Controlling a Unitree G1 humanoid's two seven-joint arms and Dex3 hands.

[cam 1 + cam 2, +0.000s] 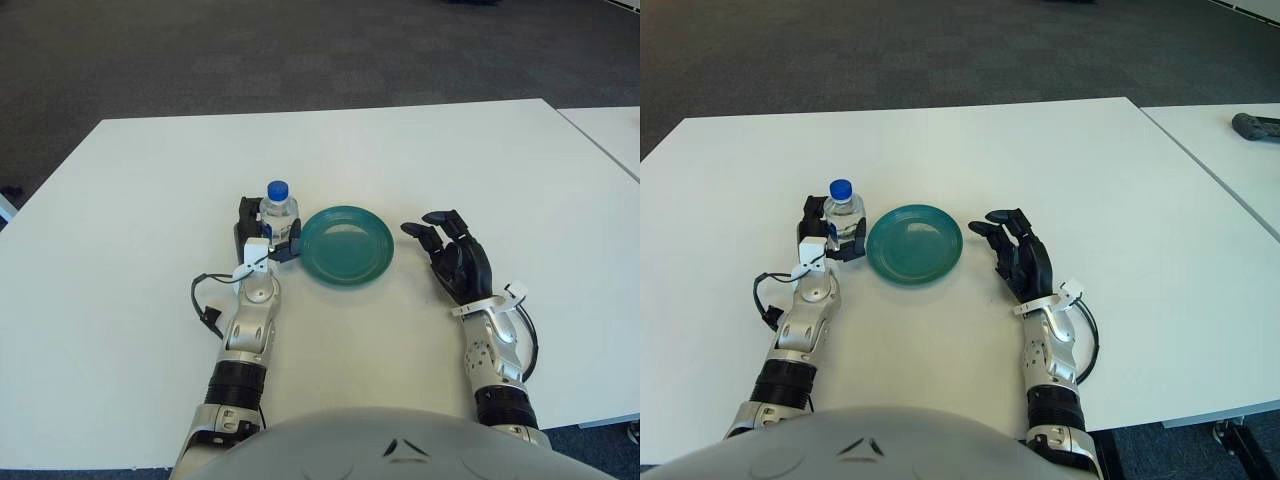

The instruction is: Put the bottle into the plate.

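Note:
A small clear bottle (pixel 278 210) with a blue cap stands upright in my left hand (pixel 262 230), whose fingers are curled around it. It is just left of the teal plate (pixel 347 245), almost touching its rim. My right hand (pixel 452 258) is partly closed with fingers curling in, held above the table just right of the plate.
The white table (pixel 400 150) runs wide on all sides. A second white table (pixel 1230 160) stands to the right with a dark object (pixel 1255 126) on it. Dark carpet lies beyond the far edge.

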